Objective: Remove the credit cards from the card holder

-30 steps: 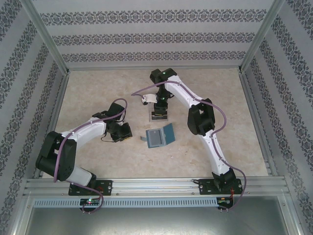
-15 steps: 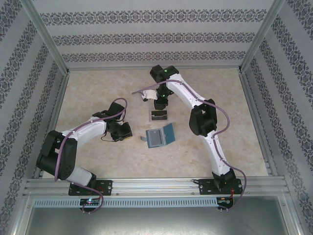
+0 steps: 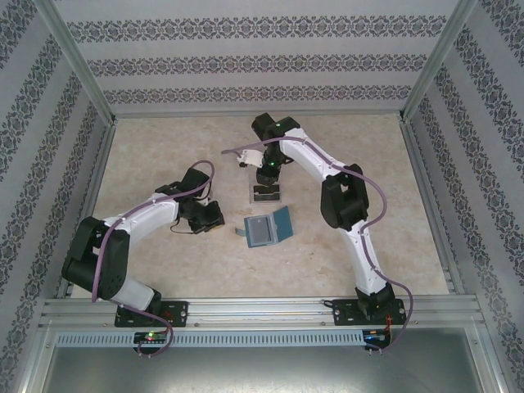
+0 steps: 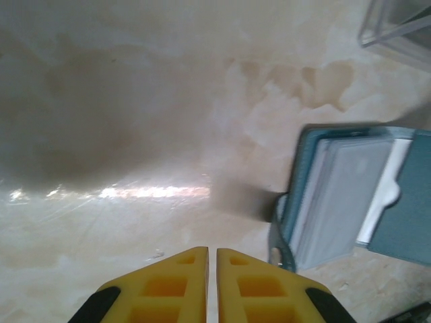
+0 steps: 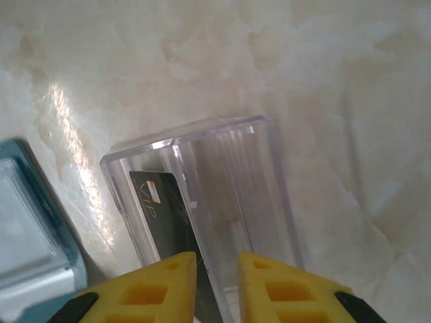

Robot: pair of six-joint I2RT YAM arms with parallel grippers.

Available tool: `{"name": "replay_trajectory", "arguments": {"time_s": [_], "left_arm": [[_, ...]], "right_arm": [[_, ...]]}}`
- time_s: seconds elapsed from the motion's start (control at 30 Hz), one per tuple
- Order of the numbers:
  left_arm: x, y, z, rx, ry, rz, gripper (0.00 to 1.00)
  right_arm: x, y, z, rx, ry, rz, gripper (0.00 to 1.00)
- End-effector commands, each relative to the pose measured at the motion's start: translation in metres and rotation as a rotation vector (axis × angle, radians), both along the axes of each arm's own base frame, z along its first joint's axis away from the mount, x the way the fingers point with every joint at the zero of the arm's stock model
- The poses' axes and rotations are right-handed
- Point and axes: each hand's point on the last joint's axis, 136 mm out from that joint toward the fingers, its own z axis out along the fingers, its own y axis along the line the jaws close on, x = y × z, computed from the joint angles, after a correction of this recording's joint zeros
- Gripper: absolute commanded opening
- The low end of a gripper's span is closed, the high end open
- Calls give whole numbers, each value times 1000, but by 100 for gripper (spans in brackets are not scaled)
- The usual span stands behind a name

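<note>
The teal card holder (image 3: 267,228) lies open on the table, its blue-grey inside facing up (image 4: 347,195), and its corner shows again (image 5: 27,232). A dark credit card (image 5: 161,205) marked VIP rests inside the clear plastic box (image 5: 252,182). My right gripper (image 5: 217,257) hovers just over that box (image 3: 266,195), its jaws a little apart with nothing between them. In the top view the right gripper (image 3: 268,173) sits behind the box. My left gripper (image 4: 212,250) is shut and empty, low over the table to the left of the holder (image 3: 218,219). A pale strip shows at the holder's fold.
The clear box's corner (image 4: 397,27) stands just beyond the holder. Metal frame posts and patterned walls (image 3: 262,65) enclose the marbled table (image 3: 164,155). Bare table lies left of and behind the left gripper.
The right gripper has shifted back slightly over the clear box, leaving the dark card inside. The left gripper has edged back slightly.
</note>
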Motion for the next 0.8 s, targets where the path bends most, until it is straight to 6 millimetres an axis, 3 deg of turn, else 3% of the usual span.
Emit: {"name": "replay_trajectory", "arguments": {"time_s": [0.0, 0.1, 0.33, 0.63, 0.77], "left_arm": [[15, -13, 13, -41, -54, -39, 11], [19, -21, 15, -53, -63, -64, 11], [24, -48, 15, -87, -68, -121, 11], [16, -80, 6, -100, -39, -209, 11], [11, -83, -2, -89, -14, -219, 9]], "right_arm": [[15, 8, 39, 131, -58, -277, 25], [12, 10, 49, 218, -45, -453, 26], [-19, 6, 57, 394, 100, -778, 24], [-61, 3, 48, 435, 285, -939, 20], [-81, 1, 40, 415, 350, -977, 22]]}}
